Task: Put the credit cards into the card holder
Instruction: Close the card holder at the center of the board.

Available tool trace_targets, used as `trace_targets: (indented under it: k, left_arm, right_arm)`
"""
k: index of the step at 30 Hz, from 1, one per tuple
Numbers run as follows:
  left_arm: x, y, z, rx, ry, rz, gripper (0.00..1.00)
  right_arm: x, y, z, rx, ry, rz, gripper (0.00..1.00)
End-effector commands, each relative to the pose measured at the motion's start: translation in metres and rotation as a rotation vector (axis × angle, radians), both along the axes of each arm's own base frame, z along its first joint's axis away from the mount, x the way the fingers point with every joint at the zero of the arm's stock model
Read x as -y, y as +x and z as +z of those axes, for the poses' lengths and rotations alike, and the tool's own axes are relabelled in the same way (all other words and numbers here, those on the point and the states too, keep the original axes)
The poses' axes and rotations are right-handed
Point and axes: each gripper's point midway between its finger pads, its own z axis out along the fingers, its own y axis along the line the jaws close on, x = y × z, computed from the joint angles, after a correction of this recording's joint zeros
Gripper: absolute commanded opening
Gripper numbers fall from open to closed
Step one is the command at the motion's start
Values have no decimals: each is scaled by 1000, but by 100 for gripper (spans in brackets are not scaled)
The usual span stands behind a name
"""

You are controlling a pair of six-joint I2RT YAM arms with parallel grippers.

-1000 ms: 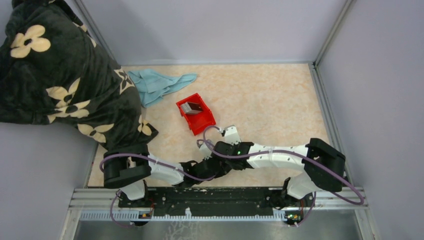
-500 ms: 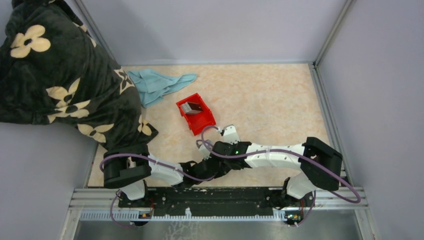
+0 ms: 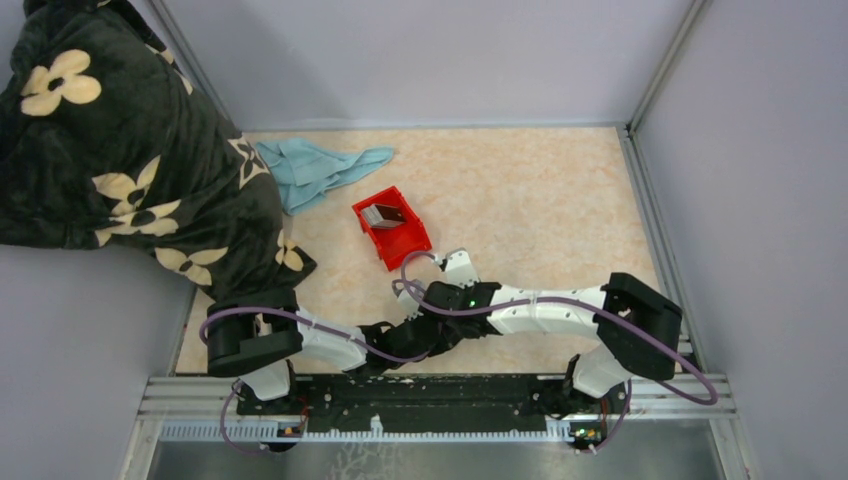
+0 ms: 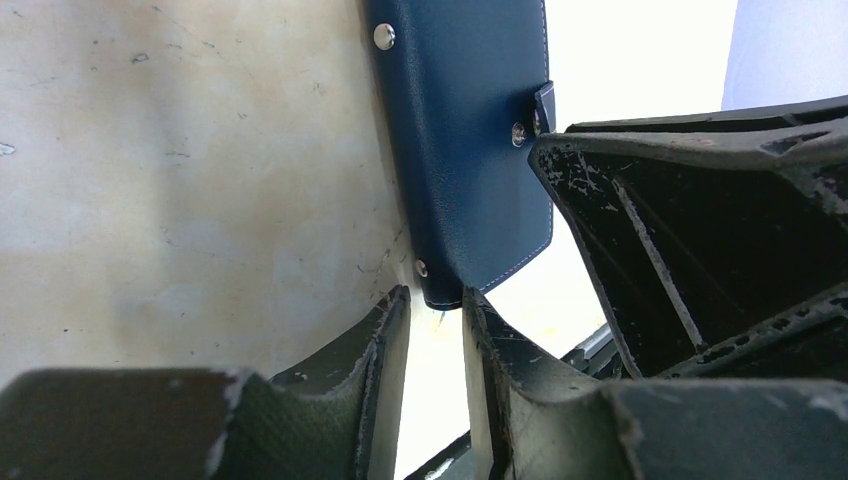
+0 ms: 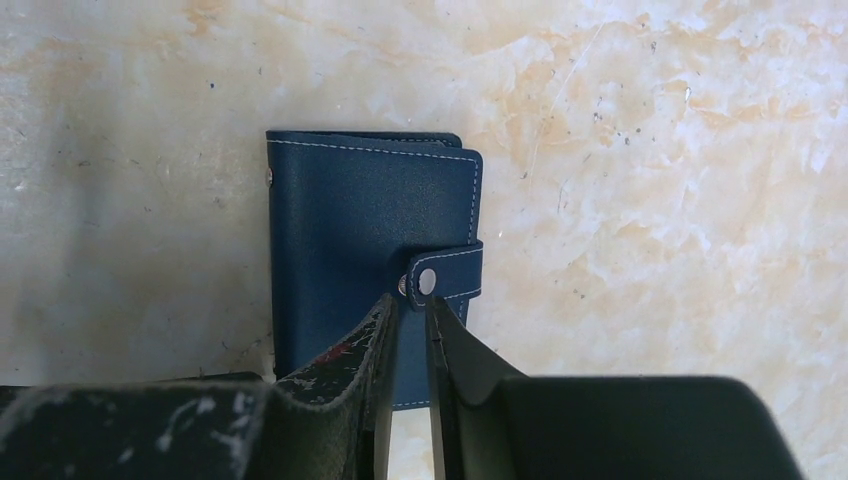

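Observation:
The card holder (image 5: 365, 230) is a navy wallet lying closed and flat on the table, its snap tab (image 5: 445, 277) unfastened. My right gripper (image 5: 411, 303) hangs over it with only a narrow gap between the jaws. Its tips stand on either side of the tab's loose end. My left gripper (image 4: 436, 298) is partly open around the near corner of the card holder (image 4: 465, 130). One of the right fingers (image 4: 650, 220) looms beside it. The credit cards (image 3: 383, 213) lie in the red bin (image 3: 400, 245). In the top view the arms hide the card holder.
A light blue cloth (image 3: 320, 168) lies at the back left. A dark flowered blanket (image 3: 120, 150) hangs over the left wall and the table's left edge. Grey walls close in the marbled table (image 3: 540, 200) on three sides.
The right jaws have narrowed around the snap tab, and the right arm has edged slightly to the left. The left arm and the card holder have not moved.

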Motion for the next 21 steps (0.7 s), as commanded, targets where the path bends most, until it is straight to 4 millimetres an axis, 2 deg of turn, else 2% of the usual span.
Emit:
trace_targets:
  k: [1,17,21]
  left_arm:
    - [-67,-17,-71,-73,326,-25,35]
    - [-69,-16,-71,-67,332,-20,35]
    - [-71,-16,-71,-68,333,-15,35]
  right_arm:
    - [-9,10,8,31,28,-7,17]
    - [-5,11,5,24,-2,-6,1]
    - [-4,11,7,26,1,-6,0]
